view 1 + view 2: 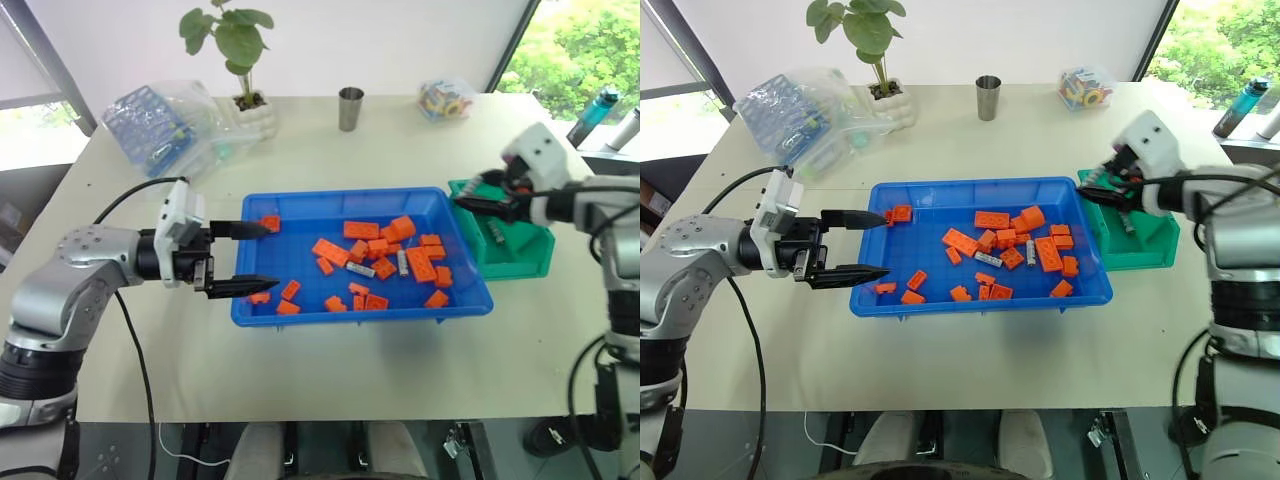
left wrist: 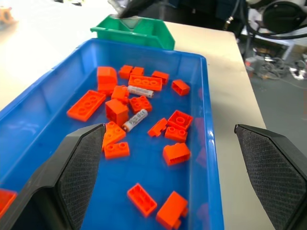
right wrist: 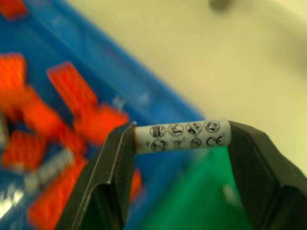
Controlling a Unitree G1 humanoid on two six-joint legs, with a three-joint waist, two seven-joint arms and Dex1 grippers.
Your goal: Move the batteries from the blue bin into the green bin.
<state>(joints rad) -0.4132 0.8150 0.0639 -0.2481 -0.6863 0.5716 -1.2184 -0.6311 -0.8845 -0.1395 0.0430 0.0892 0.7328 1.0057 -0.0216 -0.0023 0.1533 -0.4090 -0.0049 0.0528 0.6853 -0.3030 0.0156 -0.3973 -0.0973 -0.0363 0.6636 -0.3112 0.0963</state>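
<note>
Right gripper [image 3: 180,139] pinches a battery [image 3: 182,136] end to end above the green bin [image 1: 520,250] — left gripper [image 1: 255,257], spread wide, straddles the blue bin [image 1: 340,310] rim.

From the head we look down over the table [image 1: 300,380]; our wrist cameras sit close, both sharing the blue bin [image 2: 211,143] and green bin [image 2: 144,33].

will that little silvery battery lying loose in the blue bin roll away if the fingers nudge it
Probably yes: the small silvery cylindrical battery is round and smooth, lying flat on the slick blue plastic bin floor. The orange toy bricks crowding it may stop it. It looks rigid.
</note>
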